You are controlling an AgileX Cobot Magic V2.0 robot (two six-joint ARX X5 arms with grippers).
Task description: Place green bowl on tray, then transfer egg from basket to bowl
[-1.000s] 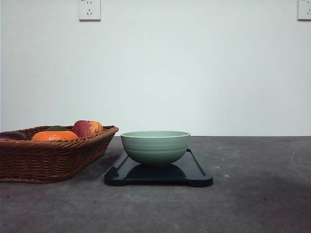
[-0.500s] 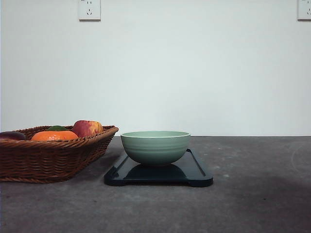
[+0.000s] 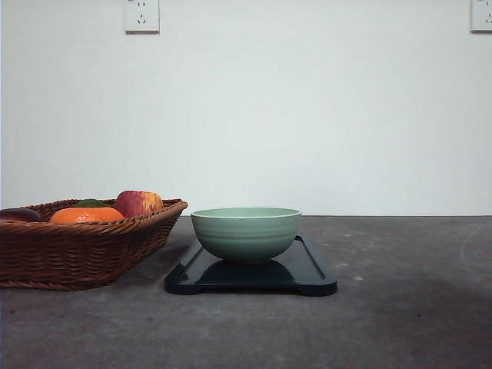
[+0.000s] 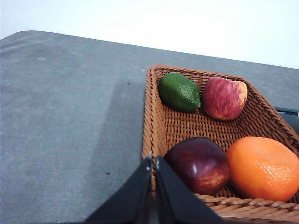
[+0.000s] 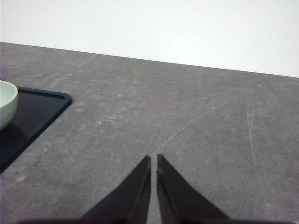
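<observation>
The green bowl [image 3: 246,232] stands upright on the dark tray [image 3: 311,270] at the table's middle; its rim [image 5: 5,100] and the tray's corner [image 5: 42,109] also show in the right wrist view. The wicker basket [image 3: 69,250] sits to the left of the tray. The egg is out of view. My left gripper [image 4: 153,161] is shut with nothing in it, its tips over the basket's near rim [image 4: 148,116]. My right gripper [image 5: 153,159] is shut and empty over bare table, to the right of the tray.
The basket holds a green lime [image 4: 179,92], a red apple [image 4: 224,97], a dark red fruit [image 4: 200,164] and an orange [image 4: 263,167]. Grey tabletop [image 5: 196,121] stretches to the right of the tray. A white wall with sockets [image 3: 141,15] stands behind.
</observation>
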